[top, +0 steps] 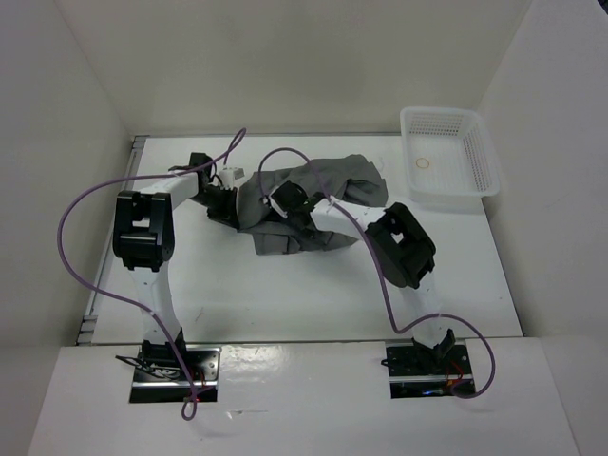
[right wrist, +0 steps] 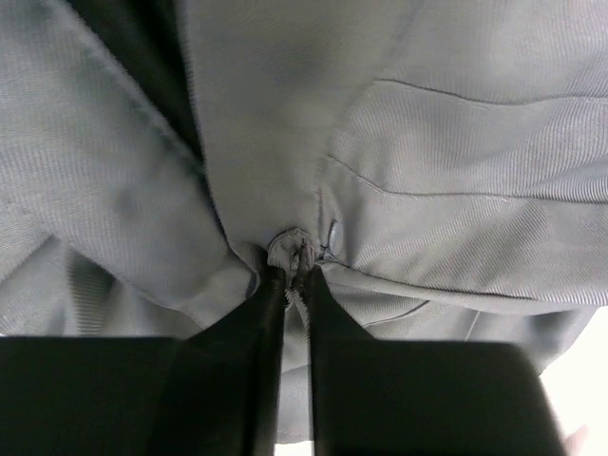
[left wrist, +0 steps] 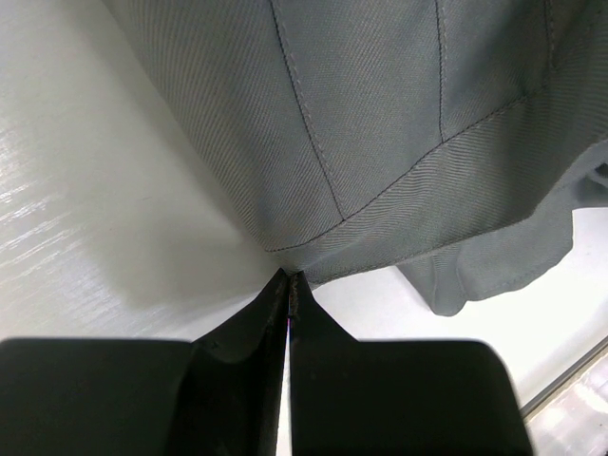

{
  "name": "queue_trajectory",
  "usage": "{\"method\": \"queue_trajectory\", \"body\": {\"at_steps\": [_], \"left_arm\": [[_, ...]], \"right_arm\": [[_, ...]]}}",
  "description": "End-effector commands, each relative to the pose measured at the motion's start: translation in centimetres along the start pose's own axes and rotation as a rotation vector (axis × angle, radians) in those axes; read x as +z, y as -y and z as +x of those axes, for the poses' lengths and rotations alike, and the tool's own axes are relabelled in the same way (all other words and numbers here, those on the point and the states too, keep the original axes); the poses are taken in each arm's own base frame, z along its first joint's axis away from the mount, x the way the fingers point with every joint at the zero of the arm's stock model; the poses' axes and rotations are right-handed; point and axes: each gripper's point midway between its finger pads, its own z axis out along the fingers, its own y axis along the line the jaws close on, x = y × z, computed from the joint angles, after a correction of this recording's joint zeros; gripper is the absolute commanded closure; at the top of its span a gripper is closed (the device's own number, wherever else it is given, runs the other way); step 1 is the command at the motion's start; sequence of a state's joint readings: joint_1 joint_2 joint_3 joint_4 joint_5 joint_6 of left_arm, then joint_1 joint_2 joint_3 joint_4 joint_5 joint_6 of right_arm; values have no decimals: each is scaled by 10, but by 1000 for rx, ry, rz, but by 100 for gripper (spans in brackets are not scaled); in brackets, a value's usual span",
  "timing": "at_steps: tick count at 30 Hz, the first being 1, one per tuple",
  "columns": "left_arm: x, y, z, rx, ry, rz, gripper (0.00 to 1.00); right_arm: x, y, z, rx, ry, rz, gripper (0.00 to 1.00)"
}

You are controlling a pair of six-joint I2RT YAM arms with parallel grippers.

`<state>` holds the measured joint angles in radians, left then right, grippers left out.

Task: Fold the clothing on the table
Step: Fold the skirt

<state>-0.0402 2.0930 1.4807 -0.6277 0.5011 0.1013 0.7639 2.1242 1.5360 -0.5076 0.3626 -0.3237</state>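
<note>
The left tool [left wrist: 288, 283] is pinched shut on a stitched hem of the grey clothing [left wrist: 380, 123]. The right tool [right wrist: 295, 269] clamps a bunched fold of it. The clothing lies crumpled mid-way across the worktop [top: 285, 294]. A white mesh basket [top: 446, 157] sits far right.

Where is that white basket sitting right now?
In the overhead view, the white mesh basket sits at the far right corner of the table, just to the right of the crumpled grey clothing.
</note>
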Motion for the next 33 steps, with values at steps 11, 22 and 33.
{"method": "queue_trajectory", "body": {"at_steps": [11, 22, 33], "left_arm": [[-3, -2, 9, 5, -16, -3, 96], [4, -5, 11, -3, -30, 0, 96], [7, -6, 13, -8, -38, 1, 96]], "right_arm": [[-61, 129, -20, 224, 150, 91, 100], [-97, 149, 51, 264, 106, 124, 100], [-89, 126, 125, 245, -50, 108, 66]]}}
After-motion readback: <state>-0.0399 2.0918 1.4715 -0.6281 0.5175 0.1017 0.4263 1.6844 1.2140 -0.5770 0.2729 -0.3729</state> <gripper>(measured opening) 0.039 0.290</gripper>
